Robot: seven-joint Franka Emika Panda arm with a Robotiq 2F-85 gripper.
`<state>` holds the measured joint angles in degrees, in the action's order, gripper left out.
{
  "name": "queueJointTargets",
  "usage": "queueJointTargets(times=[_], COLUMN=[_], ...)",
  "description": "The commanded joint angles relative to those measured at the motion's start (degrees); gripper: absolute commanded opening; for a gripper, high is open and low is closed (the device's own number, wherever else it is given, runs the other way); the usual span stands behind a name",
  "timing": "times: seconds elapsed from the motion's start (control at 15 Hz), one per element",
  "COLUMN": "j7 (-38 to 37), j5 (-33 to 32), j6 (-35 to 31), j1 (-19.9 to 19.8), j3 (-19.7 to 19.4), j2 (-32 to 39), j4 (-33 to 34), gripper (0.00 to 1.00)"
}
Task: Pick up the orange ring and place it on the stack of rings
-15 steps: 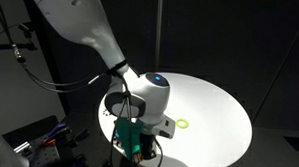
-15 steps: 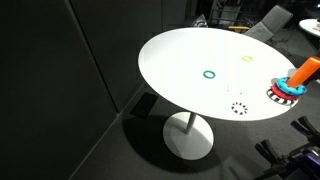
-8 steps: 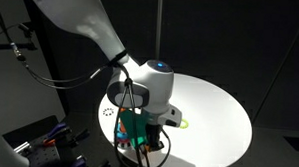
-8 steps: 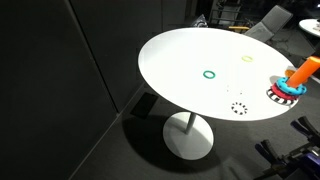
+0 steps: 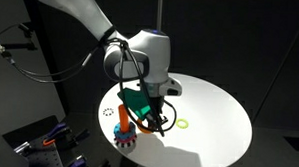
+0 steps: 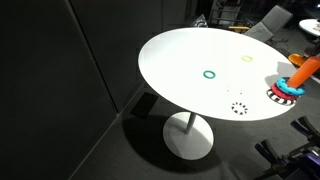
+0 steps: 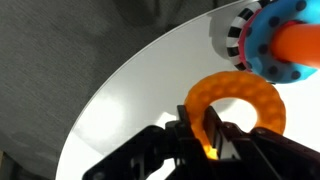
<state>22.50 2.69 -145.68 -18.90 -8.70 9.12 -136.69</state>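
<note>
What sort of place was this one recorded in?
Probably a lab or office workspace: a round white pedestal table, what looks like an office chair behind it, and loose cables hanging beside the robot arm.

We count two white tables (image 6: 180, 50), one orange ring (image 7: 235, 83), one stack of rings (image 6: 288, 88), one green hoop (image 6: 209, 73), one yellow-green hoop (image 6: 247, 58) and one robot arm (image 5: 77, 9).

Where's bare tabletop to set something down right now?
Free: the wide stretch of table beyond the green hoop, away from the stack of rings; also the gap between green hoop and dotted circle. Crowded: the edge at the stack, where the claw holds the orange ring.
</note>
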Motion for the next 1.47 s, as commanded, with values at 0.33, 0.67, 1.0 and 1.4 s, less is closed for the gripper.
queueJointTargets(times=[0.33, 0.67, 1.0, 1.4], j7=[-2.44, -1.50, -2.57, -2.85], j5=[-7.59, -9.23, -13.37, -16.38], j6=[8.99, 14.34, 18.31, 16.18], j1=[5.49, 7.74, 8.68, 8.98], j3=[-1.15, -0.93, -0.57, -0.66], j2=[-13.93, -19.46, -22.88, -24.03], j4=[-2.69, -5.00, -6.91, -9.46], gripper=[0.07, 0.07, 0.07, 0.07])
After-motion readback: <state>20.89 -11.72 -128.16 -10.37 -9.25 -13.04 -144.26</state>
